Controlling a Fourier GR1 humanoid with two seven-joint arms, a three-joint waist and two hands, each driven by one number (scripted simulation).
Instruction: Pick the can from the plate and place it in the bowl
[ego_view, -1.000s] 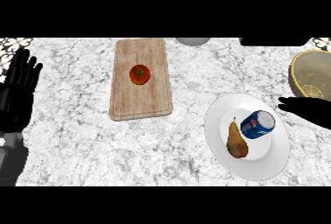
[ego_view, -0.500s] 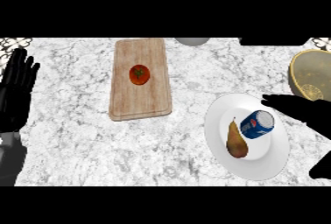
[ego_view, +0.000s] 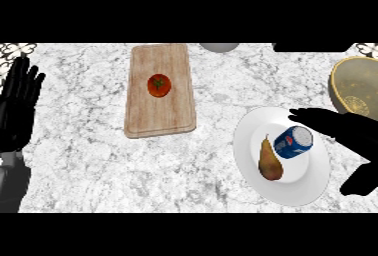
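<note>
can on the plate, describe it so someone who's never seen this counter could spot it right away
On the marble counter, find the white plate at the right side, near the tan bowl. Two things are on it: the can is the blue one with a white end, standing upright beside the right hand, while its neighbour is a brown pear.
</note>
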